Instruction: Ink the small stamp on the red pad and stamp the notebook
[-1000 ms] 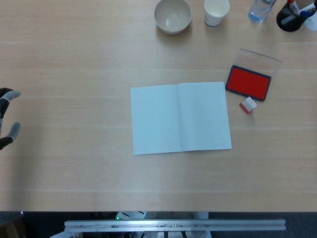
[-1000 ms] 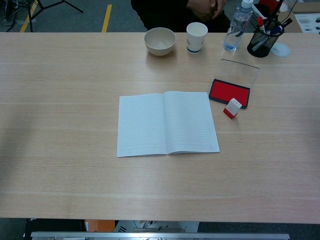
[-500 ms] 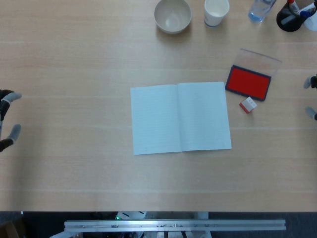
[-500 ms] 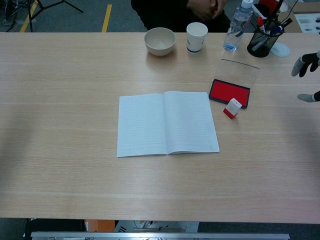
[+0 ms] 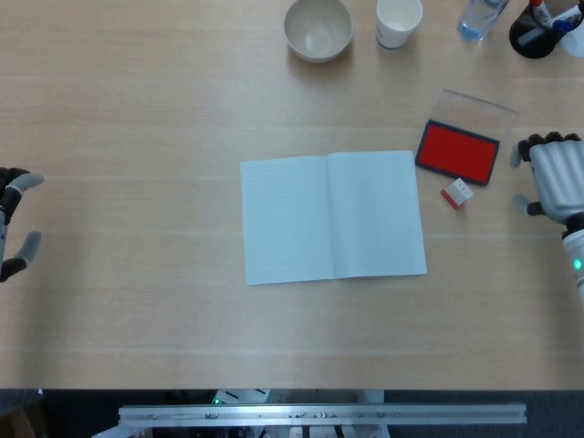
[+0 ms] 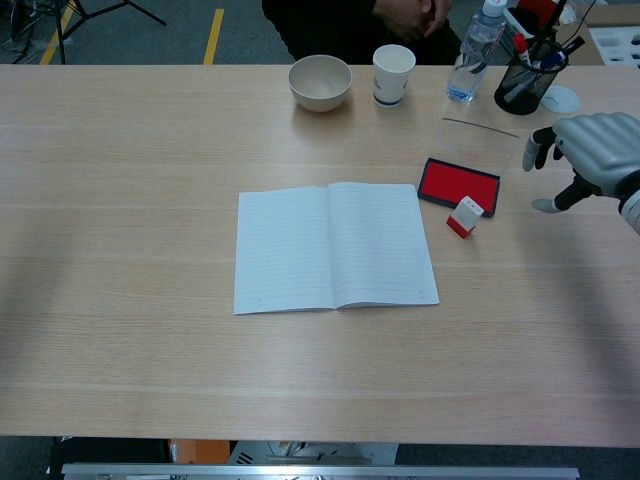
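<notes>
Right hand [image 5: 552, 173] hovers empty, fingers spread, beside the red pad [image 5: 457, 151]. Small stamp [image 5: 456, 192] lies just below it on the worktop; I should pinch its sides squarely, keeping it upright.

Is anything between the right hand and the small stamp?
Nothing visible. The right hand is open beside the red pad, and only bare table lies between it and the small stamp.

Bright, even light; soft shadows
</notes>
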Controlling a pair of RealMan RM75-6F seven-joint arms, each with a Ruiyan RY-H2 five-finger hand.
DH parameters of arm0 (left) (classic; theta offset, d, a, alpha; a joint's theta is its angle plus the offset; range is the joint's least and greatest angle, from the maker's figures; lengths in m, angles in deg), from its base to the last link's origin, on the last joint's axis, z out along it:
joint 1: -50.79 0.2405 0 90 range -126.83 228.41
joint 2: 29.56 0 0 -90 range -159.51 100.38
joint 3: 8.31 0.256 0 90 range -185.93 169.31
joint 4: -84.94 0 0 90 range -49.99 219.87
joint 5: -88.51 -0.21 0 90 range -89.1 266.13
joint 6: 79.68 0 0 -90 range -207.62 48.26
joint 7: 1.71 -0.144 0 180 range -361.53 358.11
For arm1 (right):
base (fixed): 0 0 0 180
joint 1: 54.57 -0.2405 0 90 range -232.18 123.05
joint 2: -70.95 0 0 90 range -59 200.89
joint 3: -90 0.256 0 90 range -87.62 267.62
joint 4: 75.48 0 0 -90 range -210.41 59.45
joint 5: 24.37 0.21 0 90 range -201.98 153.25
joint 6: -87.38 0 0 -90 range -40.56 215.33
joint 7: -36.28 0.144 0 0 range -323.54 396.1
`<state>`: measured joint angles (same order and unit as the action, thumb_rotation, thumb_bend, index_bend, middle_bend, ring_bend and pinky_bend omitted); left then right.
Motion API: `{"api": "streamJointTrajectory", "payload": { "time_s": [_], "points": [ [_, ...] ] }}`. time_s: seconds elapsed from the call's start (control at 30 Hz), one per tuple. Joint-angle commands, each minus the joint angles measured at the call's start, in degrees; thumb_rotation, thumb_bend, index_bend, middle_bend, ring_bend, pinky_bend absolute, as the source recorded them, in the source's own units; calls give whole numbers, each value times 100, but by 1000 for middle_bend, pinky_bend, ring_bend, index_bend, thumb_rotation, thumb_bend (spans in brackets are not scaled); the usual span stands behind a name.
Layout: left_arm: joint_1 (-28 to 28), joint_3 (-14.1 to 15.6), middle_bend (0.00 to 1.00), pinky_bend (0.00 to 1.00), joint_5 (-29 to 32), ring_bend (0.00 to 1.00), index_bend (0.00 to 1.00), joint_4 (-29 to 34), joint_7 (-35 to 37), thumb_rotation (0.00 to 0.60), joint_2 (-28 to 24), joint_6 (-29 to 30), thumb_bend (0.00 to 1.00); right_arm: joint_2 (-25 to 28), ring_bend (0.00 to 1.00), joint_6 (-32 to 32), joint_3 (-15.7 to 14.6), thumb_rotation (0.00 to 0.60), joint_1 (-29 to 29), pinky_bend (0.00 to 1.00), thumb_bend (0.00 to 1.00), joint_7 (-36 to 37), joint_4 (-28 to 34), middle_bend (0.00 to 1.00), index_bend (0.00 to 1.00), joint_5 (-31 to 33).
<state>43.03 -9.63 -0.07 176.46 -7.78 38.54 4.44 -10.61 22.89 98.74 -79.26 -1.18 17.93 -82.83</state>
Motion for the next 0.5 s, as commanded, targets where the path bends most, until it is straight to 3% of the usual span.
{"api": "streamJointTrajectory", "payload": {
  "time_s": [0.03,0.5],
  "points": [
    [-2,1,254,205,-5,208,245,-4,8,600,3,0,260,-159,367,89,-19,600,-142,394,136,-209,-29,445,497,197],
    [-14,6,254,205,23,208,245,-54,68,600,-28,-48,260,-672,367,156,-83,600,-550,394,127,-726,-287,445,505,861]
  ]
}}
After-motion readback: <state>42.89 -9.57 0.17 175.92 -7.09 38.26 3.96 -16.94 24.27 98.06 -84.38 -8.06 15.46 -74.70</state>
